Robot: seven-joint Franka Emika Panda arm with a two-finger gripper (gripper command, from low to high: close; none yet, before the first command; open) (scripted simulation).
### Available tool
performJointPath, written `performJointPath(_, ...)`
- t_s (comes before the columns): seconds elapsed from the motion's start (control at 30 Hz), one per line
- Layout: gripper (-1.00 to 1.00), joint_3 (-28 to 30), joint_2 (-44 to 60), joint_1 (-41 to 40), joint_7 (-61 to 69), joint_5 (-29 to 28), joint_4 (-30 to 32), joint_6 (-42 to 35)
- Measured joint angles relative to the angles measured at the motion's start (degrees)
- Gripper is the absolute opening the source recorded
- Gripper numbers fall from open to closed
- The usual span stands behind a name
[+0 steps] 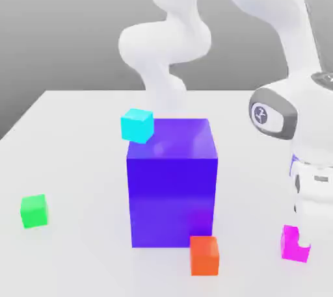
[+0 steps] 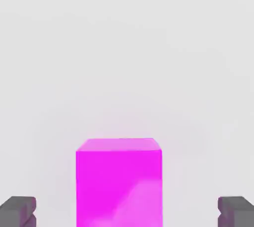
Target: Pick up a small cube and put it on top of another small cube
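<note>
The small magenta cube [image 1: 290, 246] rests on the white table near the front at the exterior view's right. My gripper [image 1: 299, 232] has come down over it and stands open. In the hand view the magenta cube [image 2: 119, 184] sits between the two dark fingertips [image 2: 18, 211], with a clear gap on each side, so the gripper [image 2: 127, 212] is not touching it. The small green cube [image 1: 34, 211] lies far off at the exterior view's left, on the table.
A big blue-purple block [image 1: 172, 182] stands mid-table between the two cubes. A cyan cube [image 1: 137, 125] sits on its upper left corner, and an orange-red cube [image 1: 204, 255] lies at its front right foot. The white arm [image 1: 296, 114] rises at the right.
</note>
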State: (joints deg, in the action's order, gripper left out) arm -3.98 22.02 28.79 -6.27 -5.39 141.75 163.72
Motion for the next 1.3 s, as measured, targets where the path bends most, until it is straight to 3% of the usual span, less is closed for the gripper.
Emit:
performJointPath(0.03, -1.0, 0.5, 1.7, 0.4, 0.0, -0.1, -0.3, 1.3)
performJointPath(0.3, -1.0, 0.2, 0.5, 0.3, 0.0, 0.0, -0.1, 0.3)
performJointPath(0.47, -1.0, -1.2, -8.1, -1.0, 1.6, 2.6, 1.3, -6.0)
performJointPath(0.67, -1.0, -1.4, -11.5, -3.5, 1.7, 6.8, -1.9, -4.2)
performJointPath(0.93, -1.0, 7.9, -15.7, -14.5, 6.4, 7.3, -0.2, -5.1)
performJointPath(1.3, -1.0, 20.9, -21.4, -39.9, 15.4, 4.7, 5.6, -8.7)
